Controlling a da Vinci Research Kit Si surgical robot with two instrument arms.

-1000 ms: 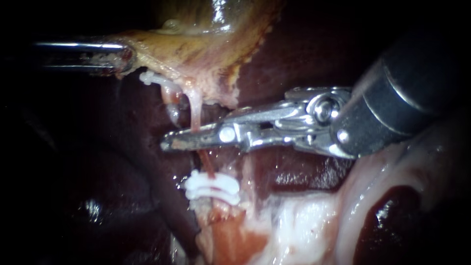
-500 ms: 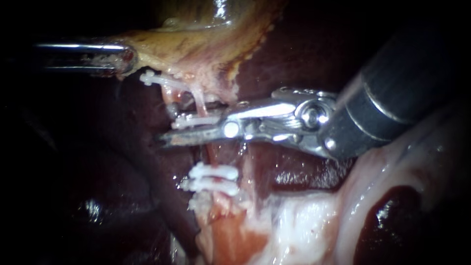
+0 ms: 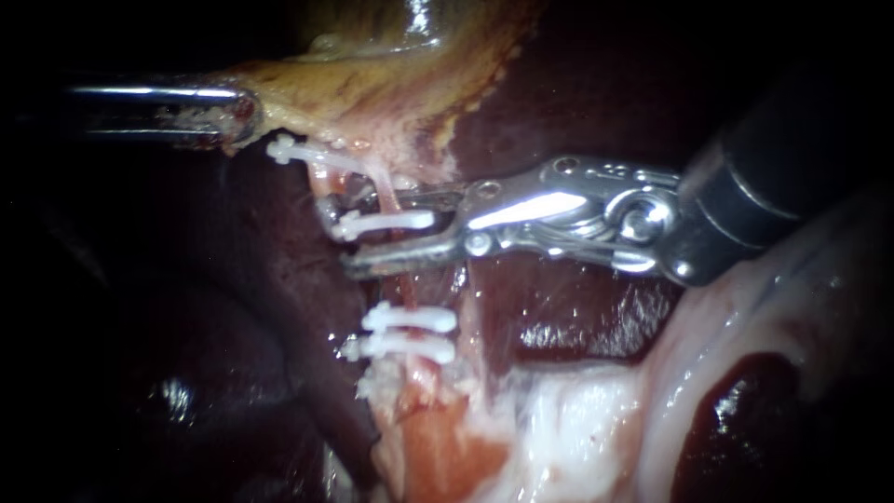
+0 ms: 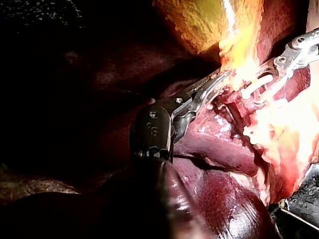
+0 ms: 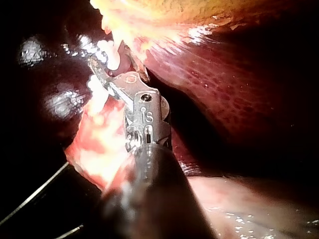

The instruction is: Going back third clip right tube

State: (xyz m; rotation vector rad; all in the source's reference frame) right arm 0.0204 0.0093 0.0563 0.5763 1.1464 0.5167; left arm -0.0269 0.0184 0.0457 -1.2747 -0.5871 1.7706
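Nearest the lens, two white clips [image 3: 410, 319] sit side by side on the right tube [image 3: 402, 284], just above some pale ragged tissue [image 3: 559, 419]. A little farther up that tube is the third clip [image 3: 386, 222], latched across it. It lies in the gap of the right instrument [image 3: 346, 240], whose pincer stands open around it with space on both sides of the clip (so it grips nothing, as far as I can see). Behind all this spreads the dark liver [image 3: 549, 317]. Farthest off, the left instrument [image 3: 233, 114] has its pincer closed on the edge of the gallbladder [image 3: 372, 93], pulling the tube taut. Another clip [image 3: 289, 149] sits on the neighbouring tube there.

The worry, to my eye, is that the lower blade lies close against the stretched tube. If the instrument backs out crooked, or closes early, it could hook the third clip, drag it off, or tear the thin tube.
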